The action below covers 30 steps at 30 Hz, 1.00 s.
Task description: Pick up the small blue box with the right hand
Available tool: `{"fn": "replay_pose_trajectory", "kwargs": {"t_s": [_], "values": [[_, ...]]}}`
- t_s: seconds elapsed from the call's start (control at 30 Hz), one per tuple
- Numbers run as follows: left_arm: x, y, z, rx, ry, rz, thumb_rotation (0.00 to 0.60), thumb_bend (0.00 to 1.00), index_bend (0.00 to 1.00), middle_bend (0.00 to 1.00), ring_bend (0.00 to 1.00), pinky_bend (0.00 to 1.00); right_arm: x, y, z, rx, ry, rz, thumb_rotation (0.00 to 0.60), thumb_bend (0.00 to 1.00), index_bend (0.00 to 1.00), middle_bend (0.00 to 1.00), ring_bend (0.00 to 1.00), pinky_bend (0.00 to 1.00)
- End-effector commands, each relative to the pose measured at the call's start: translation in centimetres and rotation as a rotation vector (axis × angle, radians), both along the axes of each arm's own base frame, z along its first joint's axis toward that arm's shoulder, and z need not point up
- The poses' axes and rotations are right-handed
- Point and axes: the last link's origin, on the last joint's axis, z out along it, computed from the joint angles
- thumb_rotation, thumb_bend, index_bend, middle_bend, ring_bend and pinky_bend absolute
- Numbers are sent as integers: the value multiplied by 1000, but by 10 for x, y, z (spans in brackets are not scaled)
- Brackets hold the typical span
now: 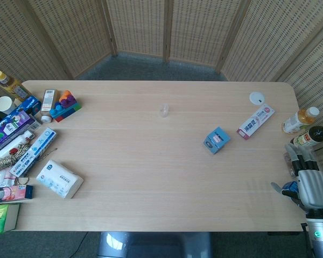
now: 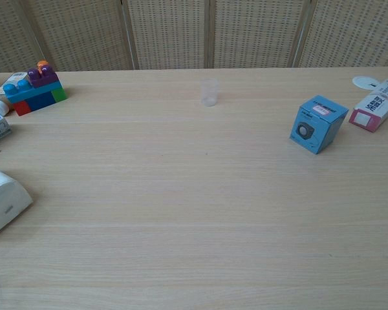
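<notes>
The small blue box rests on the wooden table, right of centre; in the chest view the blue box sits tilted with a round mark on its front face. My right hand hovers off the table's right edge, well to the right of and nearer than the box, fingers apart and holding nothing. The chest view does not show it. My left hand appears in neither view.
A pink-and-white toothpaste box and a white lid lie beyond the blue box. Two drink bottles sit at the right edge near my hand. A clear small cup stands mid-table. Toy blocks, tissue pack and several packages crowd the left.
</notes>
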Motion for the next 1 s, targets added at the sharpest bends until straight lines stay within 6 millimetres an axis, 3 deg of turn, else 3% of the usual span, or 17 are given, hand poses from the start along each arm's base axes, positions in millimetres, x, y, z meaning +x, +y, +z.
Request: {"fn": "replay_pose_trajectory", "kwargs": {"t_s": [0.03,0.2,0.4,0.73,1.0], "values": [[1,0,0,1,0,-3,600,111,110,0,0,0,1,0,-3,10,14,5,600,0,0,0,0,0],[2,-1,0,4,-3,-10,600,112,111,0,0,0,3,-1,-12,41,0,4,600,0,0,0,0,0],[1,1,-1,5,-2,-3,600,112,111,0,0,0,21,-20,-40,133,-50,28,600,0,0,0,0,0],[-3,6,-7,-9,28,21,600,113,114,0,0,0,65,-101,-103,234,-130,50,600,0,0,0,0,0],[-7,13,-12,-24,43,44,600,113,117,0,0,0,79,-138,-133,245,-188,-51,600,0,0,0,0,0]]}}
